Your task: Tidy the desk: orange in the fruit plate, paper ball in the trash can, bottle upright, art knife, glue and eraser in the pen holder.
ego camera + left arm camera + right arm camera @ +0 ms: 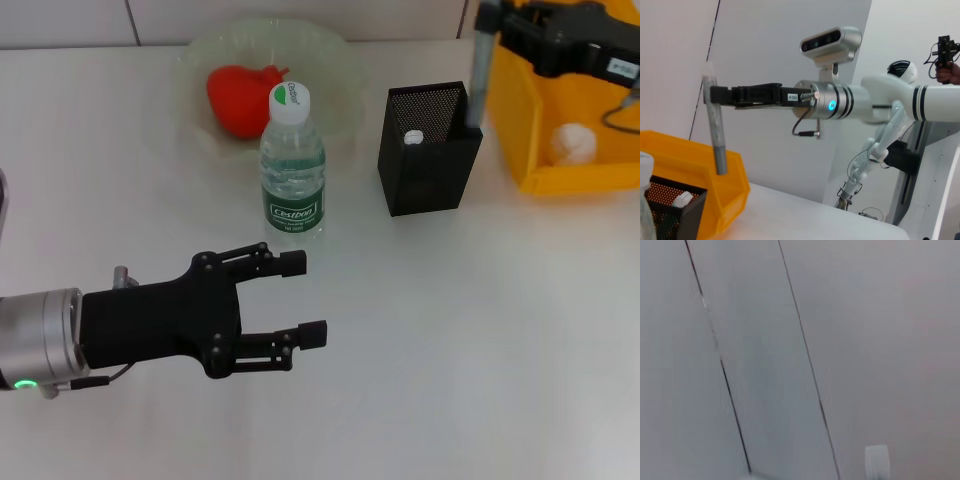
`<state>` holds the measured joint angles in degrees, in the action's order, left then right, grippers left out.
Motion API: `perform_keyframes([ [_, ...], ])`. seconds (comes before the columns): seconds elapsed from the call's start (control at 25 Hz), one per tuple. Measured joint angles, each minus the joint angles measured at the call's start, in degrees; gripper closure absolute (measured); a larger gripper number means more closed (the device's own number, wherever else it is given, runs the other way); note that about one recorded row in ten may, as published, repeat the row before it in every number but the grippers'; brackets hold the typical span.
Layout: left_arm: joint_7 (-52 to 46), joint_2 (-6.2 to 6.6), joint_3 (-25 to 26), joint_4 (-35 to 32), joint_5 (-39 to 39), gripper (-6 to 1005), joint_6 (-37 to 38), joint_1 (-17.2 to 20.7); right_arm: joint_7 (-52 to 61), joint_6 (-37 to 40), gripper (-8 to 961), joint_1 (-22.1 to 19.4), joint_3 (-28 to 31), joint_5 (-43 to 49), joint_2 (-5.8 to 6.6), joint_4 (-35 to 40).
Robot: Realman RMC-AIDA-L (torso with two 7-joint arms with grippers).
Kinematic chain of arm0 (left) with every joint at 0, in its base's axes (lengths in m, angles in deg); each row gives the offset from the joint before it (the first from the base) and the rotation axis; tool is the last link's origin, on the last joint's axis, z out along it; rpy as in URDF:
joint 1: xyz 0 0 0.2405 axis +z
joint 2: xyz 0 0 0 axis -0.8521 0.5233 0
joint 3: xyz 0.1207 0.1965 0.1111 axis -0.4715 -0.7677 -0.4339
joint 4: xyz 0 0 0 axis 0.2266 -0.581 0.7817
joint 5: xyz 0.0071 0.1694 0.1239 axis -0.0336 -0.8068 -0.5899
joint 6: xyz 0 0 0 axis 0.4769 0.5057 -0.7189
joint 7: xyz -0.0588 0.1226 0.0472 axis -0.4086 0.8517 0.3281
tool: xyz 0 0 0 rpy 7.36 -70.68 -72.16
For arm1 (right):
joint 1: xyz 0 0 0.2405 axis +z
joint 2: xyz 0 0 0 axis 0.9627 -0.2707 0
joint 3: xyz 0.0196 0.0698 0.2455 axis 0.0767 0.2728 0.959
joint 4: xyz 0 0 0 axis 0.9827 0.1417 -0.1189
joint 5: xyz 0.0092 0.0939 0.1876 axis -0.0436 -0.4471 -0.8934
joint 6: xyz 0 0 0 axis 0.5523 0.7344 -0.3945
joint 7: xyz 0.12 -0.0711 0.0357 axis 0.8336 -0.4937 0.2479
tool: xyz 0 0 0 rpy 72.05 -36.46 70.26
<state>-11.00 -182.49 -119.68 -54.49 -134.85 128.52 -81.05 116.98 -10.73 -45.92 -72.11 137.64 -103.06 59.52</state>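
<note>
Above the pen holder [428,150], the right gripper [487,22] clenches a stiff, slim, light grey knife [477,80] near its top; left gripper [305,298] hangs released.

Art knife [479,75] tip visible above pen holder [428,150].

white table [480,350] — bottle [292,165], plate [340,75], holder [428,150]
</note>
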Motion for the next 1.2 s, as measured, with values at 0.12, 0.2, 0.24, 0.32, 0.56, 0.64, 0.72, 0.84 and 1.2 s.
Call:
perform_keyframes([
  [0.12,0.0,0.05,0.3,0.0,0.0,187,-0.2,0.0,-13.7,-0.7,807,2.7,0.3,-8.5,0.13,-11.1],
  [0.2,0.0,0.05,0.4,0.0,0.0,187,-0.2,0.0,-19.9,-1.6,802,3.9,0.5,-11.3,0.16,-15.1],
  [0.24,0.0,0.03,0.5,0.0,0.0,187,-0.2,0.0,-22.6,-2.2,800,4.4,0.4,-12.5,0.15,-16.6],
  [0.32,0.0,-0.01,0.5,0.0,0.0,187,-0.2,0.2,-25.8,-3.8,795,5.3,0.2,-13.5,0.03,-18.8],
  [0.56,0.0,-0.01,0.6,0.0,0.0,187,-0.2,0.4,-27.0,-6.3,779,6.8,0.1,-13.3,0.05,-21.6],
  [0.64,0.0,-0.01,0.6,0.0,0.0,187,-0.2,0.4,-26.9,-6.4,774,6.8,0.1,-13.3,0.03,-21.7],
  [0.72,0.0,-0.01,0.6,0.0,0.0,187,-0.2,0.5,-26.8,-6.3,769,6.7,0.1,-13.3,0.03,-21.7],
  [0.84,0.0,0.03,0.7,0.0,0.0,187,-0.1,0.5,-26.2,-5.8,762,6.2,0.0,-13.2,0.15,-21.6],
  [1.2,-0.4,0.25,0.8,0.0,0.0,187,1.5,0.8,-11.9,4.8,369,-2.4,-3.9,-7.8,1.27,-7.9],
])
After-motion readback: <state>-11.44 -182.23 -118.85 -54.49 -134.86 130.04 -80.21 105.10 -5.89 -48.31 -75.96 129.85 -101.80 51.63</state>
